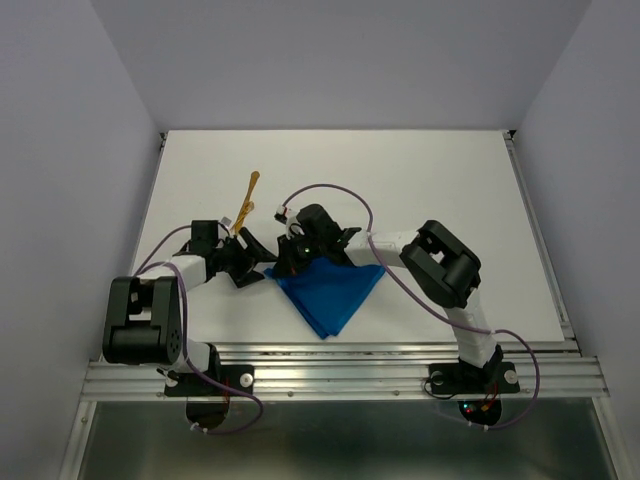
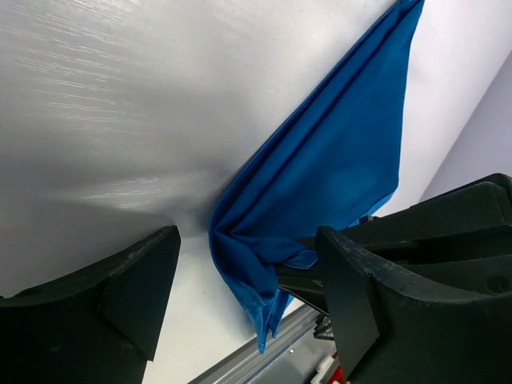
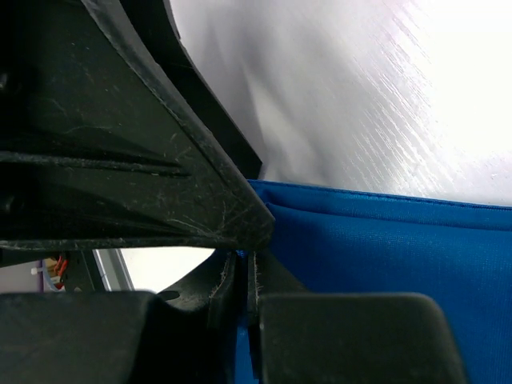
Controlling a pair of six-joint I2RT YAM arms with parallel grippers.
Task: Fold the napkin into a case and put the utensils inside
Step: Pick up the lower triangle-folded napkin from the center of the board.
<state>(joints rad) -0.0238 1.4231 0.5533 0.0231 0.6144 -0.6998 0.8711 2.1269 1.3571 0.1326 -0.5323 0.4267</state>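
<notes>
The bright blue napkin lies folded into a rough triangle on the white table; no case shows. My right gripper is shut on the napkin's left corner, and blue cloth shows between its closed pads. My left gripper stands open just left of that corner, its fingers spread to either side of the bunched cloth edge without touching it. Slim golden utensils lie farther back, partly hidden by the left arm.
A metal rail runs along the table's near edge, right below the napkin's tip. The two wrists sit close together at the centre left, with cables looping over them. Grey walls stand on three sides.
</notes>
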